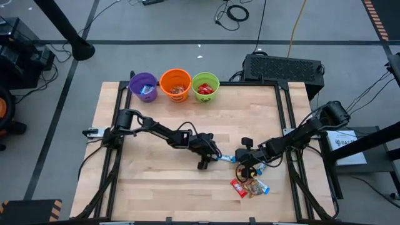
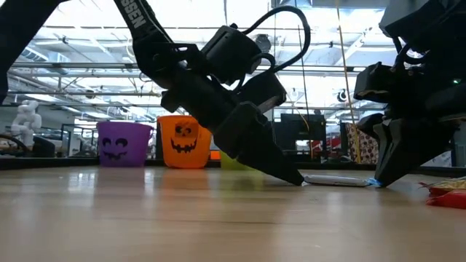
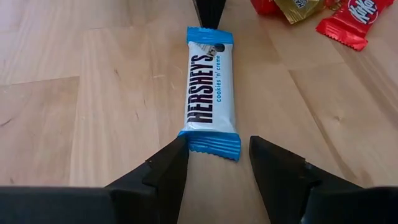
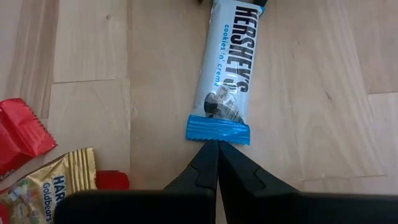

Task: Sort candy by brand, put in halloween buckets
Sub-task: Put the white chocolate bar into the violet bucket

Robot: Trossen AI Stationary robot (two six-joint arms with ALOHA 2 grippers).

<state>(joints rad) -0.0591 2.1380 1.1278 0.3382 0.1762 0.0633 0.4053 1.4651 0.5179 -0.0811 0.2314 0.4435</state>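
A white-and-blue Hershey's candy bar [image 3: 210,87] lies flat on the wooden table [image 1: 156,187], between my two grippers. My left gripper [image 3: 214,155] is open, one finger on each side of the bar's near crimped end. My right gripper [image 4: 217,152] is shut, its tips at the bar's opposite crimped end. In the high view the bar [image 1: 225,159] lies between the left gripper [image 1: 209,161] and the right gripper [image 1: 239,164]. The purple [image 1: 144,86], orange [image 1: 175,84] and green [image 1: 205,86] halloween buckets stand at the far edge, each with candy inside. My right gripper meets the bar's blue crimped end [image 4: 217,132] with the tips of its shut fingers, slanting down from the table's right side, in line with the bar. The bar stays flat on the table. My left gripper has one fingertip [image 3: 176,155] at a corner of the other crimped end [image 3: 214,144]; whether it touches, I cannot tell.
A small pile of candy [image 1: 250,186], red and gold wrappers, lies near the front right, close in front of my right gripper. A red wrapper [image 4: 18,137] and a gold packet [image 4: 50,183] show beside its fingers. Bare wood stretches between the bar and the buckets.
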